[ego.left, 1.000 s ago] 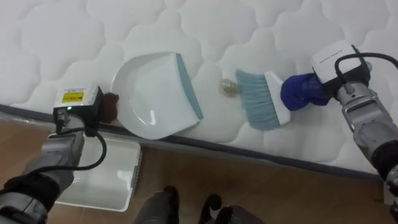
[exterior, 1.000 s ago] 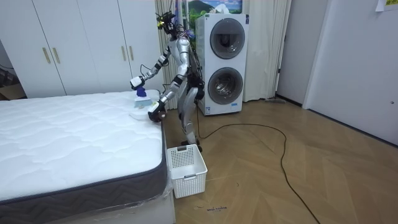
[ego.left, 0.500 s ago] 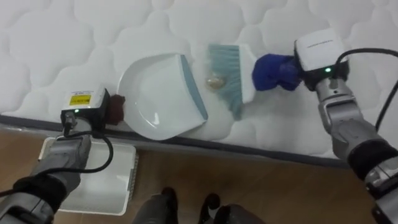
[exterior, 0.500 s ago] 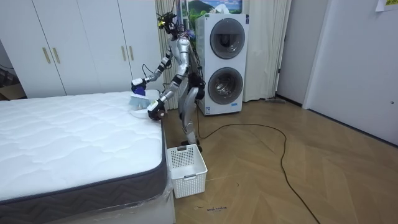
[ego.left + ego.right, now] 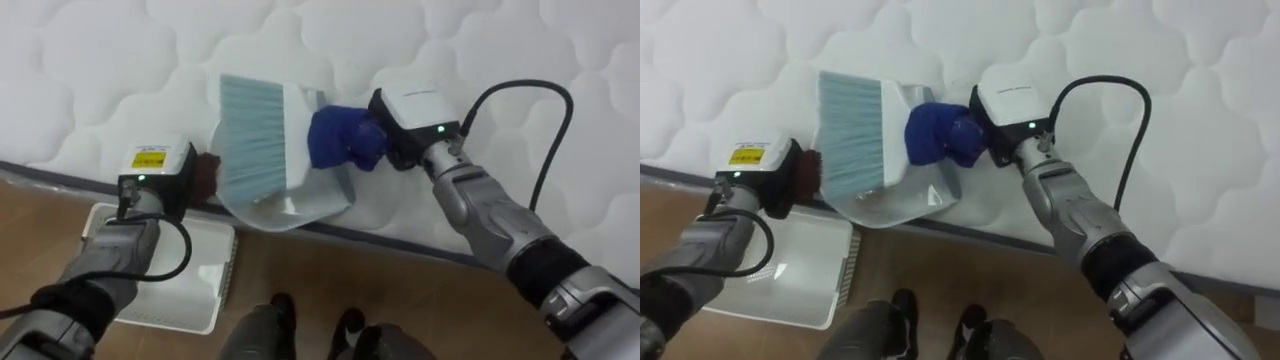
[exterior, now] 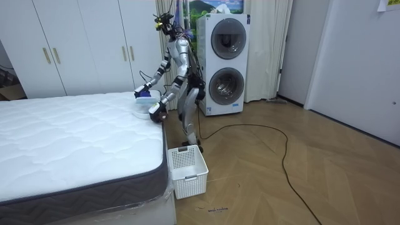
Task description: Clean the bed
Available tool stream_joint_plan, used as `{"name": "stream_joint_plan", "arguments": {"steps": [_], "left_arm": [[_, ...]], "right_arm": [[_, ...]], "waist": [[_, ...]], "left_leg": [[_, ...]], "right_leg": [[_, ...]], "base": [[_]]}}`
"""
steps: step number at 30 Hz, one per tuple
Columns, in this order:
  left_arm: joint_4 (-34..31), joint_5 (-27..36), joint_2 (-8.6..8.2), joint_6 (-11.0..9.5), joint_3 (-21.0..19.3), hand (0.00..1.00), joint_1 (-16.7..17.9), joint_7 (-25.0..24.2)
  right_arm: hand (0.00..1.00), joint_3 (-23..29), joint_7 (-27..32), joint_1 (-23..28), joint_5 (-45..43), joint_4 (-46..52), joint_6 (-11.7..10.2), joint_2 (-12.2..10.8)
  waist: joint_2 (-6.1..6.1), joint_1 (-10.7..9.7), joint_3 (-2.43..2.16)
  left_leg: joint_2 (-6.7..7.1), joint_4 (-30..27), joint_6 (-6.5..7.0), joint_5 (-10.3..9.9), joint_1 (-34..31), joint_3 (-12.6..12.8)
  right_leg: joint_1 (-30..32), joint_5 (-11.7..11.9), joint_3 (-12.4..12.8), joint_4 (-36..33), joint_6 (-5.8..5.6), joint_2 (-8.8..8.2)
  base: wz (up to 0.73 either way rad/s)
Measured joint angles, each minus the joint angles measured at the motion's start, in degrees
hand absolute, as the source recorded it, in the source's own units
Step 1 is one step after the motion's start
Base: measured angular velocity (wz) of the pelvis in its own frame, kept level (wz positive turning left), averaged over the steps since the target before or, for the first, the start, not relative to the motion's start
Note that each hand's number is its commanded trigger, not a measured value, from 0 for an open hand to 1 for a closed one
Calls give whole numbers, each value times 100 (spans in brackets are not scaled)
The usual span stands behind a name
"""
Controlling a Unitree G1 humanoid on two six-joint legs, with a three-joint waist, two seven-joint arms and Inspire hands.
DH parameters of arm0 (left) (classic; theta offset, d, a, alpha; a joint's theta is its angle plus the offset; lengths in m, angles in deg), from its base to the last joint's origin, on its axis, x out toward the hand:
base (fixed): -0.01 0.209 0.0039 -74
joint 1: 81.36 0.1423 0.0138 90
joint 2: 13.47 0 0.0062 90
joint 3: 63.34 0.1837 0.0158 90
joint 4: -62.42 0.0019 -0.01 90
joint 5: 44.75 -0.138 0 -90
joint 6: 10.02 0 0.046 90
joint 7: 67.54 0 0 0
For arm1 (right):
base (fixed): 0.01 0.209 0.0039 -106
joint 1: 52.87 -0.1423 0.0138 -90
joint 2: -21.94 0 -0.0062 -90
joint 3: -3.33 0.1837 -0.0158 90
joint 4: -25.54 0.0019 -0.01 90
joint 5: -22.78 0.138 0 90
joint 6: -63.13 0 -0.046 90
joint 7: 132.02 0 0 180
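Bed edge, brush over dustpan, right robot hand gripping brush, left robot hand gripping dustpan

The right hand holds the brush over the dustpan.

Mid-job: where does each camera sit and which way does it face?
Left eye view: on the head, looking down at the mattress edge; left hand at the dustpan, right hand gripping the brush, both forearms.
Right eye view: same head, slightly aside, same scene and arms.
Room view: standing off the mattress's near corner, facing the whole robot beside it, washer stack behind.
Shared: all show the white basket on the floor by the mattress.
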State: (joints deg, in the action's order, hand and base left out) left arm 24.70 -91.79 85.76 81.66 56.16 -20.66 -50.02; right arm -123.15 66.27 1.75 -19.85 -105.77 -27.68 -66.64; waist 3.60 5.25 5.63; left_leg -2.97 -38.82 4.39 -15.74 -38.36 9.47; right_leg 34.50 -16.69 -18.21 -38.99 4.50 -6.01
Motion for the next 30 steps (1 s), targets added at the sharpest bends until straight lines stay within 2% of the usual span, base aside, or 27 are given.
{"name": "stream_joint_plan", "arguments": {"steps": [5, 9, 12, 16, 23, 30], "left_arm": [[24, -89, -18, -41, 5, 100, 36, -2], [101, -93, -85, -34, 5, 100, 60, -9], [181, -142, -159, -40, 5, 100, 67, -15], [213, -204, -198, -51, 14, 100, 94, -27], [418, -215, -239, -84, 13, 100, 172, 46], [428, -201, -239, -109, -8, 100, 287, 254]], "right_arm": [[100, -48, -96, 18, 4, 0, -167, -131], [100, -48, -139, 18, -4, 0, -178, -171], [100, -52, -283, 28, -12, 0, -189, -172], [100, -47, -333, 82, -38, 0, -324, -169], [100, -36, -415, 318, 284, -4, -421, -122], [100, 379, -388, 327, 843, -4, -487, -106]], "waist": [[-9, -18, -5], [-16, -9, -9], [-19, -9, -10], [-45, -13, -25], [-137, -19, -78], [-152, -31, -81]], "left_leg": [[-6, -84, 0, 0, 7, -22], [2, -119, 3, -1, 5, -24], [63, -96, 23, 6, -5, -33], [84, -220, 37, 34, 1, -28], [87, -196, 42, 78, 124, -25], [99, -170, 39, 80, 123, -21]], "right_leg": [[0, -5, 24, -113, -3, -3], [32, -19, 92, -208, -12, -7], [81, -69, 108, -306, 22, -65], [52, -191, 118, -369, 50, -114], [-68, -169, 107, -359, 63, -119], [-55, -180, 101, -379, 67, -142]], "base": [[0], [0], [5], [2], [0], [1]]}}
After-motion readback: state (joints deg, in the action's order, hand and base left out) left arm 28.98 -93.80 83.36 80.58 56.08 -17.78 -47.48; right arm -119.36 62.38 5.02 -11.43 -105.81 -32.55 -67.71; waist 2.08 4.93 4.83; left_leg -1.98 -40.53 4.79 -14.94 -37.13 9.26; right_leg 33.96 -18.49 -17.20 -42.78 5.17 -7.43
